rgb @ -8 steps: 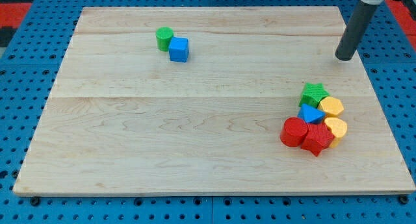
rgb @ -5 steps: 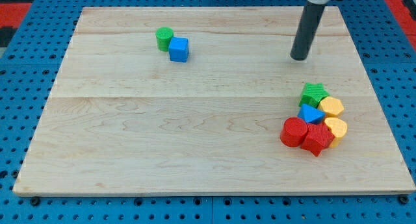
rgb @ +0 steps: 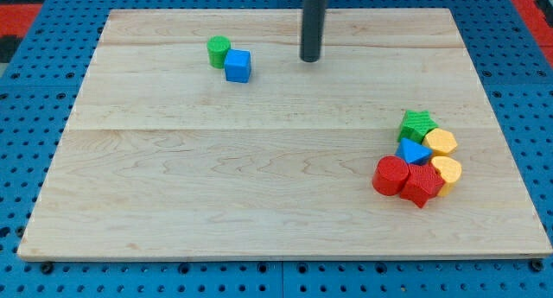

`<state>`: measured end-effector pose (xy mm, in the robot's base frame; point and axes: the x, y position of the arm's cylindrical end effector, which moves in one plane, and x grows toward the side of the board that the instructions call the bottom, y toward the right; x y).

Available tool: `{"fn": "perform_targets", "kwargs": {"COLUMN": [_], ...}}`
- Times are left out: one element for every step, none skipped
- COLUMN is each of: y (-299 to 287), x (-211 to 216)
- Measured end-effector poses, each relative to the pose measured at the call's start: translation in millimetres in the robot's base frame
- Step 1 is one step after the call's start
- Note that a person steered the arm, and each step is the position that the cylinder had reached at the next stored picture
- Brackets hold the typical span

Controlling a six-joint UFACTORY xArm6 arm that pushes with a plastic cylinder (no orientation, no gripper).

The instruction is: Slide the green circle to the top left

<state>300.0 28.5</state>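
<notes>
The green circle [rgb: 219, 51] sits on the wooden board [rgb: 216, 177] in its upper left part. A blue cube [rgb: 238, 66] touches it on its lower right side. My tip [rgb: 309, 59] rests on the board to the right of both, about a cube's width and a half from the blue cube, at roughly their height in the view. The rod rises straight up out of the view's top.
A cluster lies at the board's right: a green star [rgb: 417, 124], a blue triangle [rgb: 413, 151], a yellow block [rgb: 441, 142], a yellow heart [rgb: 447, 171], a red circle [rgb: 390, 174] and a red star [rgb: 422, 185].
My tip has slid left along the board's upper part, from near the right edge to just right of the blue cube. No block has moved.
</notes>
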Motion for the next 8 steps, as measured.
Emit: {"fn": "perform_targets", "kwargs": {"y": [-32,-56,-90,-111,-136,-156,-171,-195], "x": [-3,-3,-3,-3,-3,-3,-14,-32]}}
